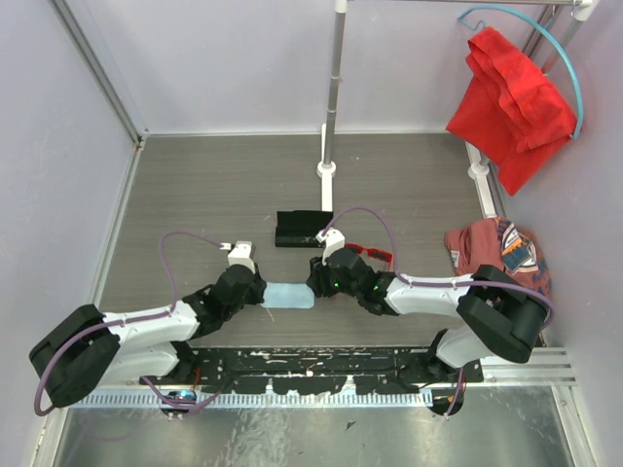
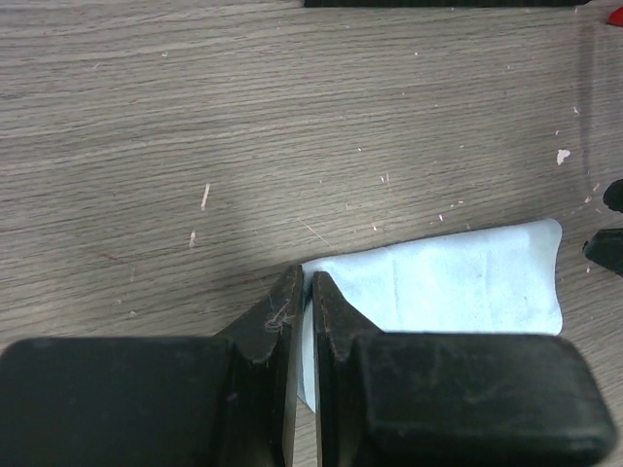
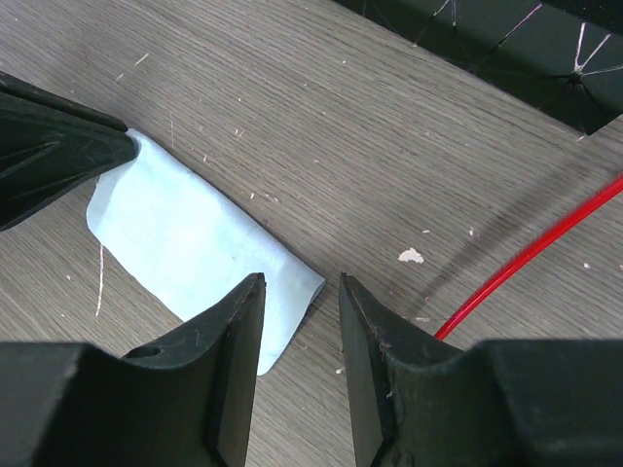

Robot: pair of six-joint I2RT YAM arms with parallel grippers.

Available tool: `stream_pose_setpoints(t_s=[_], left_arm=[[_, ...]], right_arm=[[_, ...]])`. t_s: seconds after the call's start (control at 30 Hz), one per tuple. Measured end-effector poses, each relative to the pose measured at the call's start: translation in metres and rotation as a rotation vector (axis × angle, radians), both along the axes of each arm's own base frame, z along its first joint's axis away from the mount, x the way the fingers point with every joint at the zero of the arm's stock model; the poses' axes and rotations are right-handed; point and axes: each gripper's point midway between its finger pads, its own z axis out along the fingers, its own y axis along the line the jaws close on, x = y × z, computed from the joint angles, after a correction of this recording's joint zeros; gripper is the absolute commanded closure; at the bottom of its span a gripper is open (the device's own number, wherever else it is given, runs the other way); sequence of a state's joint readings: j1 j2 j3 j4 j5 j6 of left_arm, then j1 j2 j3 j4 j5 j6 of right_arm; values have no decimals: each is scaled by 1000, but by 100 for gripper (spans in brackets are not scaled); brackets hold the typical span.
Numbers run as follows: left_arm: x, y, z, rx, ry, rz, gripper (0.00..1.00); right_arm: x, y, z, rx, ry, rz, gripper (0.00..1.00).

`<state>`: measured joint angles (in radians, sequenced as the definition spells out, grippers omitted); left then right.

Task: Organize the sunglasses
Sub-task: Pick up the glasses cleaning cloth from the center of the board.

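- The left gripper (image 2: pixel 304 287) has its jaws almost together. The left edge of the blue cloth (image 2: pixel 458 282) sits pinched between them.
- The right gripper (image 3: pixel 302 292) is partly open and holds nothing. The other end of the cloth lies right at its jaws, with one corner in the gap.
- The sunglasses (image 1: pixel 372 254) lie on the table (image 1: pixel 214 195), just behind the right gripper. No gripper touches them. One thin red arm of the sunglasses shows close to the right gripper's outer jaw in the right wrist view.
- The black case (image 1: pixel 297 230) lies on the table a little farther back, behind the cloth.
- The step now looks like getting hold of the cloth at both ends.
- To do it well, the right gripper should go low, so that one jaw slides under the cloth's edge. Then it should close gently.
- The cloth is thin and flat on the table, so a high pinch would likely miss it.
- Both grippers should lift together and stay level. If they pull apart too hard, the cloth may slip out of the left pinch.
- The right gripper should keep away from the red arm, so the sunglasses do not get pushed.
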<state>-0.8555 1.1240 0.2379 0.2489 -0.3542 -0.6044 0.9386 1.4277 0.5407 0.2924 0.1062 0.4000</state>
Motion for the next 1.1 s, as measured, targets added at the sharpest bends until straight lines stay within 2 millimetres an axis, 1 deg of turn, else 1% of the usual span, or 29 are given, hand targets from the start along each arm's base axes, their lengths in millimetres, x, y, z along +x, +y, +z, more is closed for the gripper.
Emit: stream_pose_setpoints(t_s=[0.1,0.17,0.37,0.47,0.5,0.57,0.63,0.8,0.9,0.97,1.1], left_arm=[[1,1,0,0,0,3,83],[2,1,1,-1,-2,5,79],[4,0,2,-1,-2,9,61],[4,1,1,5,1,9,47],[5,1,0,6,1,11,41],[5,1,0,9,0,10,35],[5,1,0,8,1,11,32],[7,1,0,9,3,13,30],[9,0,0,6,4,16,32],[11,-1,0,-1,3,16,34],[14,-5,0,-16,1,10,42]], right_arm=[[0,0,0,0,0,0,58],[0,0,0,0,0,0,58],[0,1,-2,0,3,2,57],[0,0,-7,-8,17,1,57],[-1,0,-10,-12,25,4,57],[-1,0,-13,-16,33,4,57],[-2,1,-15,-19,42,5,56],[0,2,-18,-10,55,0,56],[2,2,-18,-2,58,-3,56],[2,2,-18,0,63,-3,56],[3,3,-19,7,67,-4,55]])
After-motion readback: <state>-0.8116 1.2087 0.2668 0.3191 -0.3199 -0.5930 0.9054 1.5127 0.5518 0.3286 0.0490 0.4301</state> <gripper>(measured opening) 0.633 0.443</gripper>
